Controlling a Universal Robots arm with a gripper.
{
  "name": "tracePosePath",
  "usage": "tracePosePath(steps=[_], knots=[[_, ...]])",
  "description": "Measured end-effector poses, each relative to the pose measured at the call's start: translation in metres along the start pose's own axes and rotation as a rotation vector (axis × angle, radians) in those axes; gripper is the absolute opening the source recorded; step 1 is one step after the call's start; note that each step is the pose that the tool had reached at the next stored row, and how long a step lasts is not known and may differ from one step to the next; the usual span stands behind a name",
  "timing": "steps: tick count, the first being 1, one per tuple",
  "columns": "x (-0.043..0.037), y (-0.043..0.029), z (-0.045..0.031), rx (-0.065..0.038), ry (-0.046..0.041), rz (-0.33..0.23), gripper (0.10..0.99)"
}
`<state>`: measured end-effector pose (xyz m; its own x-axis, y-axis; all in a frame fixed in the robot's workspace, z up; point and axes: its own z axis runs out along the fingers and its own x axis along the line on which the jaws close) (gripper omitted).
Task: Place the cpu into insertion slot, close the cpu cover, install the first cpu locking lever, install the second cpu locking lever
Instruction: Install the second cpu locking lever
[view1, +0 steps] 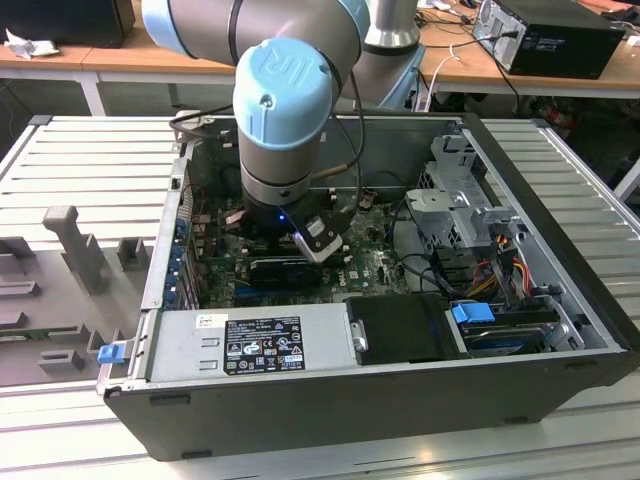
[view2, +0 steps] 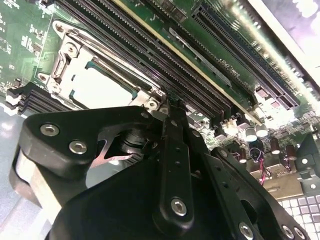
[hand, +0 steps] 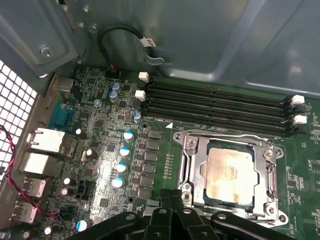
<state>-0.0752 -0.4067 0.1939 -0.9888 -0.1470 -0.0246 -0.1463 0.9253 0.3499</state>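
The cpu (hand: 230, 170) lies flat in the insertion slot (hand: 186, 176), its pale tan-silver face showing through the window of the cpu cover (hand: 194, 156). The silvery cover is down over the chip. The same cpu (view2: 97, 87) and cover (view2: 67, 50) appear in the second wrist view. My gripper (hand: 172, 194) has its black fingers together with nothing between them. Its tip (view2: 172, 106) sits right at one corner of the socket frame. Thin metal rods run along the cover's edges; how they are latched I cannot tell.
In the exterior view the arm (view1: 285, 150) reaches down into an open computer case (view1: 520, 170). Long black memory slots (hand: 215, 102) run beside the socket. Capacitors (hand: 122, 167), rear ports (hand: 42, 142) and a power supply (view1: 250, 340) crowd the board.
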Motion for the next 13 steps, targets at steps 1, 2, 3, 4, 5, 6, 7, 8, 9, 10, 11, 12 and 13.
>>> tracePosePath(steps=[1,2,3,4,5,6,7,8,9,10,11,12,13], knots=[[-0.0001,0.0006,-0.0014,0.0,-0.0003,0.0,0.106],[-0.0001,0.0014,-0.0036,0.0,0.0,0.0,0.106],[-0.0002,0.0024,-0.0065,0.0,0.0,0.0,0.106],[-0.0002,0.0034,-0.0092,0.0,0.0,0.0,0.106],[-0.0004,0.0058,-0.0154,0.0,0.0,0.0,0.106],[-0.0006,0.0082,-0.0216,0.0,0.0,0.0,0.106],[-0.0008,0.0102,-0.0268,0.0,0.0,0.0,0.106],[-0.0009,0.0119,-0.0313,0.0,0.0001,0.0,0.106],[-0.0009,0.0132,-0.035,0.0,0.0001,0.0,0.106],[-0.001,0.0139,-0.0369,0.0,0.0,0.0,0.106],[-0.001,0.0144,-0.0383,0.0,0.0001,0.0,0.106],[-0.0011,0.0147,-0.039,0.0,-0.0001,0.0,0.106],[-0.0011,0.0148,-0.0391,0.0,-0.0002,0.0,0.106]])
